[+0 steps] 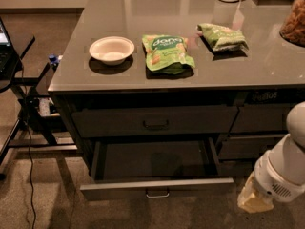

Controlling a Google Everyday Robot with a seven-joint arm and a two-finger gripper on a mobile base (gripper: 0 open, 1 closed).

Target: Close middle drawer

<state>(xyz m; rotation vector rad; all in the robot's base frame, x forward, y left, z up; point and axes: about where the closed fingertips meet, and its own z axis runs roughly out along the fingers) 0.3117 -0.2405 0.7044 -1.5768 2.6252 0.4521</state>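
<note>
The middle drawer (pixel 156 187) is pulled far out of the dark cabinet, low in the camera view. Its flat front panel carries a small metal loop handle (pixel 157 193) at its centre, and its inside looks empty. Above it the taller-fronted top drawer (pixel 155 121) with a dark handle is shut. My gripper (pixel 255 202) hangs at the lower right on a white arm (pixel 286 168), to the right of the open drawer's front corner and apart from it.
On the grey countertop (pixel 71 75) sit a white bowl (pixel 112 49), a green snack bag (pixel 167 54) and a second green bag (pixel 222 36). Narrower drawers (pixel 267 119) fill the right column. A black stand (pixel 21 87) with cables stands at the left on the bare floor.
</note>
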